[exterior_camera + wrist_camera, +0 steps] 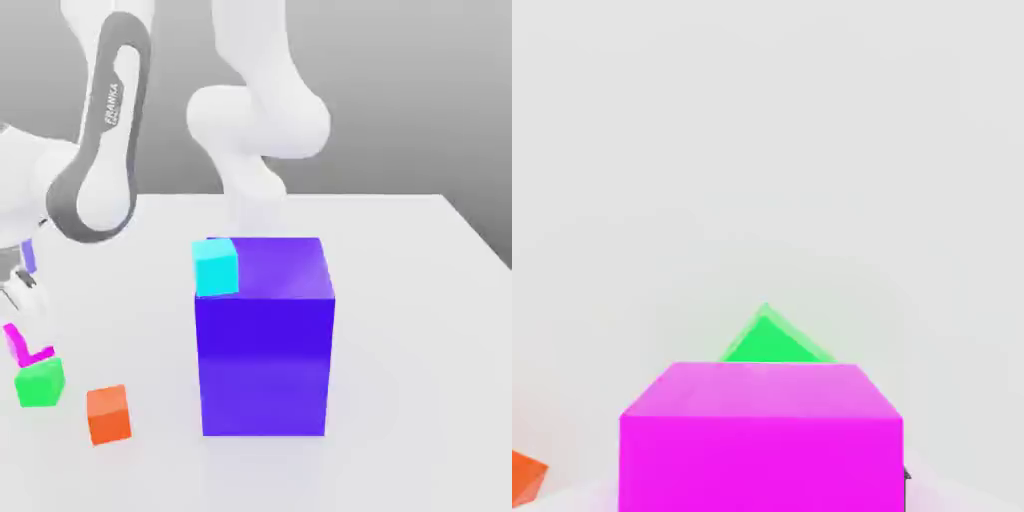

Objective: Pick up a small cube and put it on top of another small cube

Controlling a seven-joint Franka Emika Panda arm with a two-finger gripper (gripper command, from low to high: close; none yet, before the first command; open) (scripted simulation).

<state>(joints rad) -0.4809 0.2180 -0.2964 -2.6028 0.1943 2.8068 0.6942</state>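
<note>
While fingers stay unseen, magenta cube (pixel 761 438) overlaps green cube (pixel 774 339).

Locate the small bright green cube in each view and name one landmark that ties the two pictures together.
Exterior view: the small bright green cube sits on the white table near the exterior view's left edge, left of the small orange cube.
Hand view: the green cube peeks out behind the small magenta-pink cube.
Shared landmark: the orange cube, close beside the green one.

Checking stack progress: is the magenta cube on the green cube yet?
Cannot tell for sure. The magenta cube appears just above the green cube, partly covering it; contact isn't visible.
</note>
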